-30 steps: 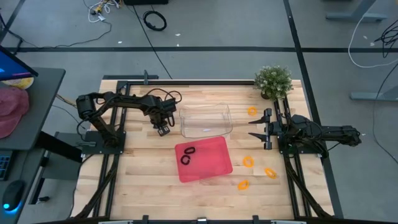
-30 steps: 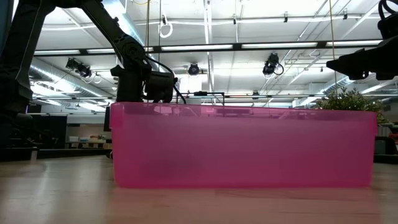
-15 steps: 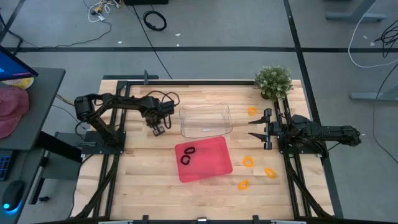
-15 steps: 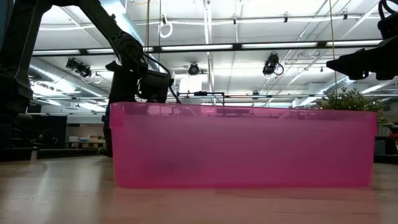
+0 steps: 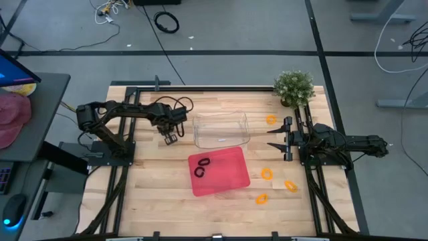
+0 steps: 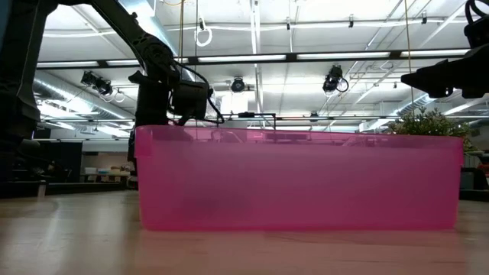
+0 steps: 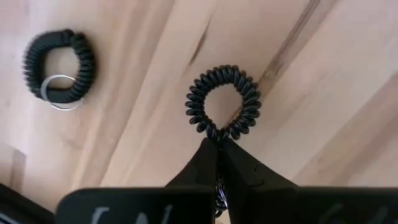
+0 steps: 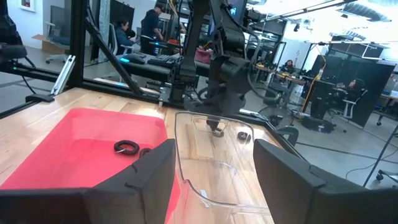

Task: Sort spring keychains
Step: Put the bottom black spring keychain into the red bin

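My left gripper (image 5: pixel 168 138) hangs over the bare wood left of the clear bin (image 5: pixel 221 129), shut on a black spring keychain (image 7: pixel 222 102). A second black keychain (image 7: pixel 59 65), with a metal ring, lies flat on the wood beside it. Two more black keychains (image 5: pixel 200 167) lie in the red tray (image 5: pixel 231 179). Several orange keychains lie on the table's right part, one by the plant (image 5: pixel 270 120), the others near the front (image 5: pixel 267 174) (image 5: pixel 290 186). My right gripper (image 5: pixel 281 137) waits open at the right, pointing level at the bin. My left gripper pinches the black keychain's coil at one spot on the loop (image 7: pixel 217 133) between its two fingertips. The fingers come from above, pointing down. The loop hangs beyond the fingertips, round and open, over the wood.
A small potted plant (image 5: pixel 294 87) stands at the far right corner. The clear bin (image 8: pixel 217 155) sits between the two arms, the red tray (image 6: pixel 298 179) in front of it. Bare wood lies to the left and near side of the tray.
My left gripper, staying shut on the black keychain, has risen a little and drawn toward the table's left edge, away from the clear bin. The keychain has gone with it.
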`<state>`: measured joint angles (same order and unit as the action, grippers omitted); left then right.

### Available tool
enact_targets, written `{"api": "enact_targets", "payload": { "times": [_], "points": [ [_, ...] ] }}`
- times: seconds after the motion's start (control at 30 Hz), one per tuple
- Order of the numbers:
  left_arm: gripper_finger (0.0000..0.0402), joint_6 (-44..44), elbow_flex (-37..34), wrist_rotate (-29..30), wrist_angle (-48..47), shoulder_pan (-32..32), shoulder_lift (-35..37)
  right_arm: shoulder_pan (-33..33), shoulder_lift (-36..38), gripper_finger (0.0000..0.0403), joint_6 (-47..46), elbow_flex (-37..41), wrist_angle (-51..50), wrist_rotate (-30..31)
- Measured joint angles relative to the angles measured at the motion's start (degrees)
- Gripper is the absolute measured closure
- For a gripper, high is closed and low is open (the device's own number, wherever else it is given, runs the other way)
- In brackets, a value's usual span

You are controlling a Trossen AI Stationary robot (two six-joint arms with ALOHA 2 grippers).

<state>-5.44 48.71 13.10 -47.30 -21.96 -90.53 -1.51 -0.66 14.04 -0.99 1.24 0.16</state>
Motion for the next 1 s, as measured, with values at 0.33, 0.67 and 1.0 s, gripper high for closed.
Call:
{"api": "enact_targets", "payload": {
  "times": [0.33, 0.67, 1.0],
  "points": [
    [0.0394, 0.09, 0.14, -0.34, -0.2, 1.4, 8.95, -0.01, 0.0, 0.0181, 0.0, 0.0, 0.02, 0.0],
    [0.0394, -0.2, 0.15, -0.99, -0.16, 4.49, 15.36, -0.01, 0.0, 0.0181, 0.0, 0.0, 0.0, 0.0],
    [0.0394, -1.7, 0.15, -3.71, 3.49, 9.0, 19.01, 0.01, 0.01, 0.0181, 0.0, 0.02, 0.01, 0.01]
  ]
}}
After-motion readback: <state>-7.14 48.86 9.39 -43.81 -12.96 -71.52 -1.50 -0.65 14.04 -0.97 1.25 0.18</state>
